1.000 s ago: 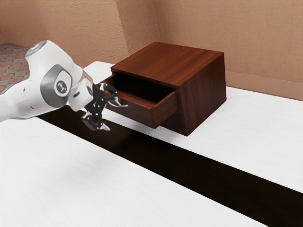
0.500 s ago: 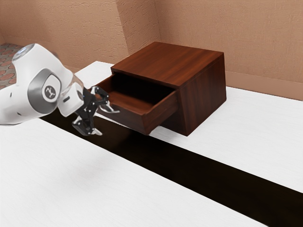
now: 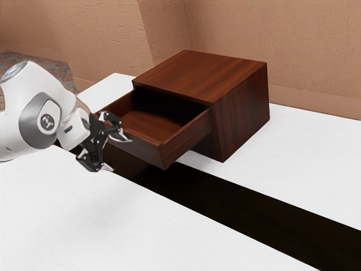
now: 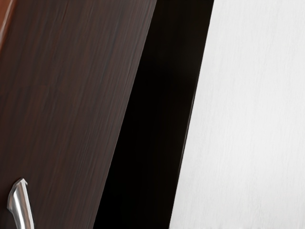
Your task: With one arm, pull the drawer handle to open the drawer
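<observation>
No readable text or markings.

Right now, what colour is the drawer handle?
Silver; the handle shows best in the wrist view.

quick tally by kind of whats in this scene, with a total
cabinet: 1
drawer: 1
drawer handle: 1
hand: 1
table: 1
total: 5
</observation>
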Controlling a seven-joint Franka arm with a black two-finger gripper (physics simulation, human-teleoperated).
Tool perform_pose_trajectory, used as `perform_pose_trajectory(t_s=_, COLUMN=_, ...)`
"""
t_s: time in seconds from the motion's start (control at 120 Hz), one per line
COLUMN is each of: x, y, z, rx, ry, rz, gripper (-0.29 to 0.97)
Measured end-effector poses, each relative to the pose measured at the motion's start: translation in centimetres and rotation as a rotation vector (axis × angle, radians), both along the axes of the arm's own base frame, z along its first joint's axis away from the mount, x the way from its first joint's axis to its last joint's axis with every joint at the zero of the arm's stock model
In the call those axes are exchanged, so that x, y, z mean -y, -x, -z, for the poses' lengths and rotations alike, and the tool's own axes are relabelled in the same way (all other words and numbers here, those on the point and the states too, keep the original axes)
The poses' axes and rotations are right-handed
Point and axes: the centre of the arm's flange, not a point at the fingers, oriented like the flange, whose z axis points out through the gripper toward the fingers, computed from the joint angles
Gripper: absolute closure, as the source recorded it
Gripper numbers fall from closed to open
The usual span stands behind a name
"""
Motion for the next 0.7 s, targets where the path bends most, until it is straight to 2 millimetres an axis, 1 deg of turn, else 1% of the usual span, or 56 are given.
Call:
perform_pose_trajectory(t_s=0.058, x=0.1, y=0.3, z=0.1, rx=0.0, ry=0.0, rz=-0.003, gripper=0.02)
perform_pose_trajectory(t_s=0.142, x=0.2, y=0.9, z=0.1, rx=0.004, ry=-0.002, rz=-0.006, gripper=0.04)
perform_pose_trajectory(t_s=0.183, x=0.3, y=1.3, z=0.1, rx=0.007, ry=-0.004, rz=-0.008, gripper=0.07)
perform_pose_trajectory(t_s=0.25, x=0.4, y=1.9, z=-0.2, rx=0.015, ry=-0.008, rz=-0.011, gripper=0.15)
perform_pose_trajectory(t_s=0.4, x=0.4, y=2.6, z=0.0, rx=0.013, ry=-0.007, rz=-0.015, gripper=0.06)
perform_pose_trajectory(t_s=0.417, x=0.5, y=2.7, z=-0.3, rx=0.02, ry=-0.01, rz=-0.015, gripper=0.06)
perform_pose_trajectory(t_s=0.433, x=0.7, y=3.0, z=-1.1, rx=0.034, ry=-0.015, rz=-0.015, gripper=0.05)
perform_pose_trajectory(t_s=0.45, x=1.0, y=3.4, z=-2.1, rx=0.052, ry=-0.022, rz=-0.013, gripper=0.04)
perform_pose_trajectory(t_s=0.475, x=1.9, y=3.9, z=-4.0, rx=0.084, ry=-0.036, rz=-0.001, gripper=0.04)
perform_pose_trajectory(t_s=0.517, x=5.8, y=4.2, z=-7.8, rx=0.13, ry=-0.065, rz=0.052, gripper=0.03)
perform_pose_trajectory(t_s=0.55, x=9.8, y=4.1, z=-10.2, rx=0.135, ry=-0.09, rz=0.101, gripper=0.02)
perform_pose_trajectory(t_s=0.567, x=13.1, y=3.8, z=-11.9, rx=0.133, ry=-0.115, rz=0.149, gripper=0.02)
perform_pose_trajectory(t_s=0.608, x=22.8, y=3.7, z=-15.5, rx=0.114, ry=-0.167, rz=0.278, gripper=0.02)
perform_pose_trajectory(t_s=0.633, x=29.4, y=4.3, z=-17.1, rx=0.095, ry=-0.18, rz=0.368, gripper=0.01)
perform_pose_trajectory(t_s=0.642, x=31.4, y=4.7, z=-17.4, rx=0.087, ry=-0.183, rz=0.394, gripper=0.01)
perform_pose_trajectory(t_s=0.667, x=36.5, y=6.1, z=-17.8, rx=0.057, ry=-0.192, rz=0.451, gripper=0.01)
perform_pose_trajectory(t_s=0.683, x=39.1, y=7.0, z=-17.7, rx=0.036, ry=-0.198, rz=0.476, gripper=0.01)
perform_pose_trajectory(t_s=0.7, x=41.4, y=7.7, z=-17.1, rx=0.007, ry=-0.202, rz=0.495, gripper=0.01)
